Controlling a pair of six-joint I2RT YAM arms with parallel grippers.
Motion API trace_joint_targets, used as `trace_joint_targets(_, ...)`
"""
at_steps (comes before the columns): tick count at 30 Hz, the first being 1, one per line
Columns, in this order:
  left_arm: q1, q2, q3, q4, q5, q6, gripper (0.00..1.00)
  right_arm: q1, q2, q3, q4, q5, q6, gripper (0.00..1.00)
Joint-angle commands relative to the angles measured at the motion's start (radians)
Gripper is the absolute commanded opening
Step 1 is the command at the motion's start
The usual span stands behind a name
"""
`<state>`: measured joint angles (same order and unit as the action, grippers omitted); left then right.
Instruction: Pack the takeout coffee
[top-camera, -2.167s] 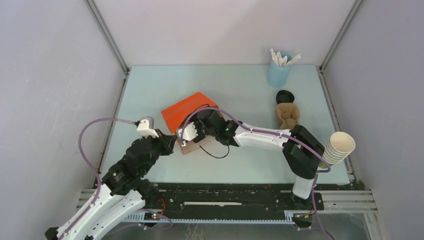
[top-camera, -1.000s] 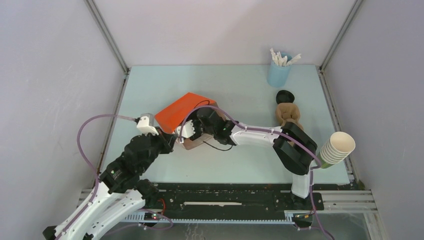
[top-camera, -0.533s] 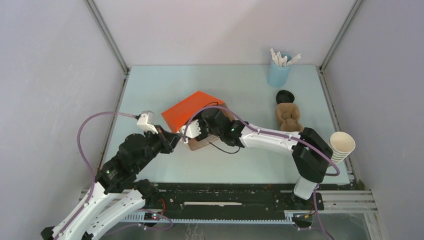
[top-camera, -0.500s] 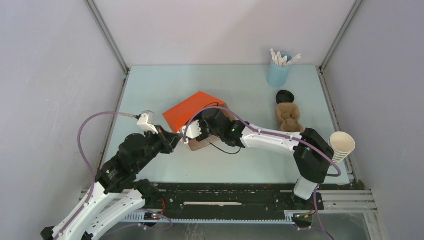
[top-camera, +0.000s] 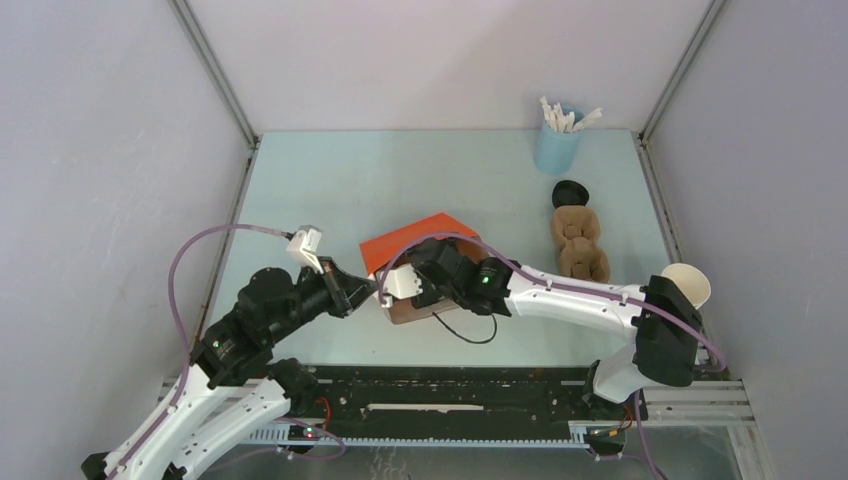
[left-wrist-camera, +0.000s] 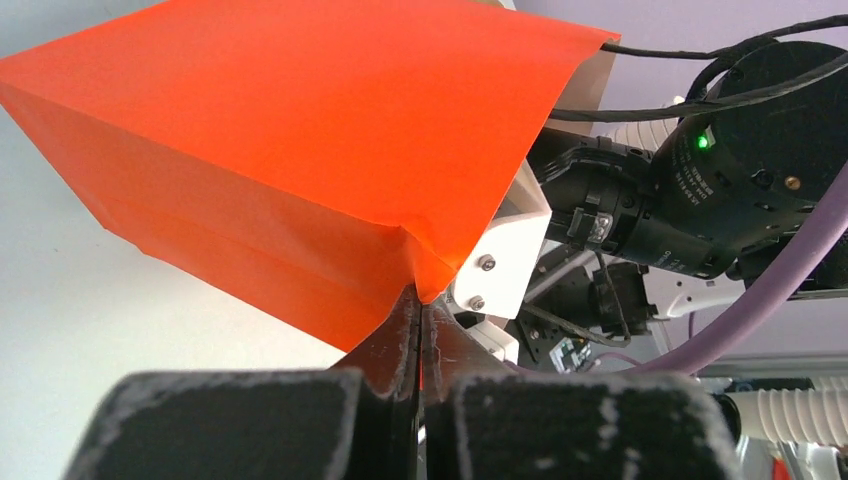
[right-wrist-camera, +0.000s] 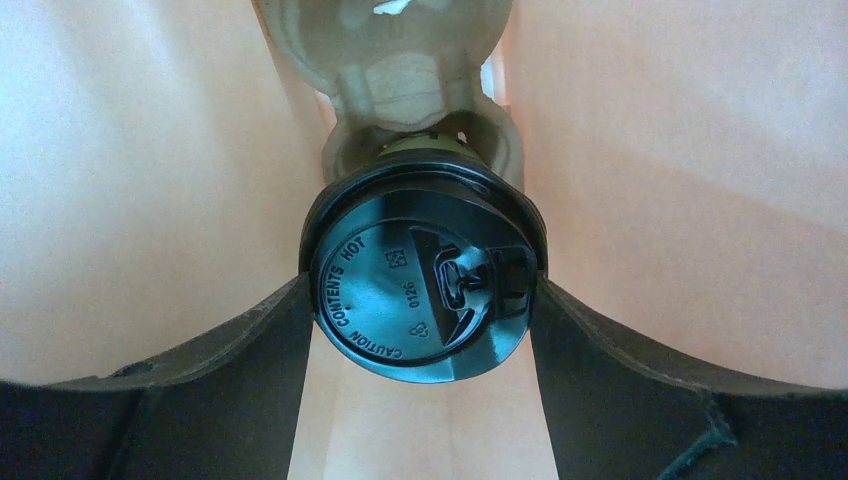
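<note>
The orange bag (top-camera: 415, 240) stands tilted in the middle of the table, its mouth toward the near edge. My left gripper (top-camera: 368, 290) is shut on the corner of the bag's rim (left-wrist-camera: 425, 275), its fingers (left-wrist-camera: 395, 335) pressed together on the paper. My right gripper (right-wrist-camera: 422, 292) reaches inside the bag, so the top view shows only its wrist (top-camera: 440, 275). Its jaws rest against both sides of the takeout coffee (right-wrist-camera: 425, 280), whose black lid faces the camera. The cup sits in a brown pulp carrier (right-wrist-camera: 410, 80) inside the bag.
A pale blue cup of white sticks (top-camera: 557, 140) stands at the back right. A loose black lid (top-camera: 570, 192) and brown pulp carriers (top-camera: 578, 240) lie on the right. A stack of paper cups (top-camera: 685, 285) sits at the right edge behind my right arm.
The bag has shifted right and toward the near edge, with both grippers moving along with it. My right arm's elbow has swung out to the right.
</note>
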<state>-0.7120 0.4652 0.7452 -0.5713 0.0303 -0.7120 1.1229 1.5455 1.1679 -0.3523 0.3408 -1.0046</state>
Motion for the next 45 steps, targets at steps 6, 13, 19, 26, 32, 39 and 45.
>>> trace_joint_targets(6,-0.003,-0.010,-0.011,0.062,0.065,-0.043,0.00,0.052,-0.062,0.006,-0.130,-0.028,0.140,0.56)
trace_joint_targets(13,-0.004,-0.009,-0.025,0.054,0.048,-0.032,0.00,0.024,-0.016,0.006,-0.143,-0.064,0.167,0.62)
trace_joint_targets(19,-0.004,-0.015,-0.053,0.042,0.035,-0.027,0.00,0.005,-0.007,0.006,-0.154,-0.113,0.193,0.72)
trace_joint_targets(26,-0.004,-0.023,-0.071,0.028,0.020,-0.023,0.00,-0.038,0.041,0.006,-0.130,-0.113,0.179,0.70)
trace_joint_targets(32,-0.003,-0.028,-0.076,0.024,0.012,-0.023,0.00,-0.040,0.076,-0.019,-0.047,-0.109,0.144,0.71)
trace_joint_targets(39,-0.003,-0.040,-0.070,0.009,-0.004,-0.015,0.00,-0.042,0.093,-0.020,-0.067,-0.114,0.158,0.72)
trace_joint_targets(45,-0.004,-0.028,-0.072,0.012,-0.001,-0.014,0.00,-0.009,0.031,-0.020,-0.058,-0.066,0.171,0.89)
